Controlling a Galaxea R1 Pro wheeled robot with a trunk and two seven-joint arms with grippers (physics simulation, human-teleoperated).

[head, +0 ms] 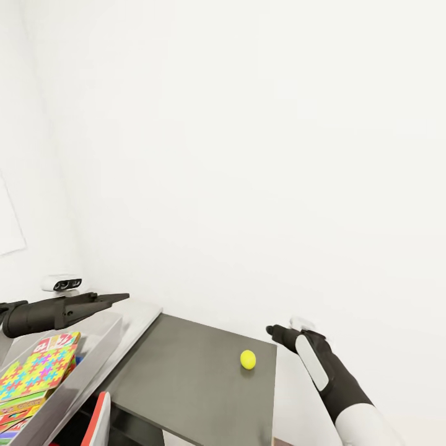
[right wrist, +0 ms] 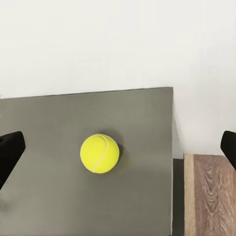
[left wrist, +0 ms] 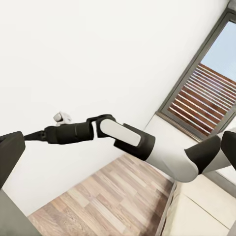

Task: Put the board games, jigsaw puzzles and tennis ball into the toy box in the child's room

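A: One item remained loose on the table (head: 186, 365): the tennis ball (head: 248, 359), resting alone on the lower dark grey section, near its far right corner; the toy box (head: 93, 359) stood well apart to the left, a jigsaw puzzle (head: 37, 371) and printed game boxes already inside it.

B: Handling estimate?

A: Judged light, round, slightly springy, felt surface giving fair friction; free to roll at any nudge; best taken across its widest part, fingers closing evenly from both sides.

B: Position relative to the right gripper (head: 272, 330)?

A: Head view placed the gripper just beyond the table's right edge, above and to the right of the ball, not touching; right wrist view showed the ball between the two dark fingertips (right wrist: 11, 150), which stood wide apart; gripper spread, empty.

B: Left gripper (head: 121, 298)?

A: Hovered over the toy box; jaws stood wide open, holding nothing.
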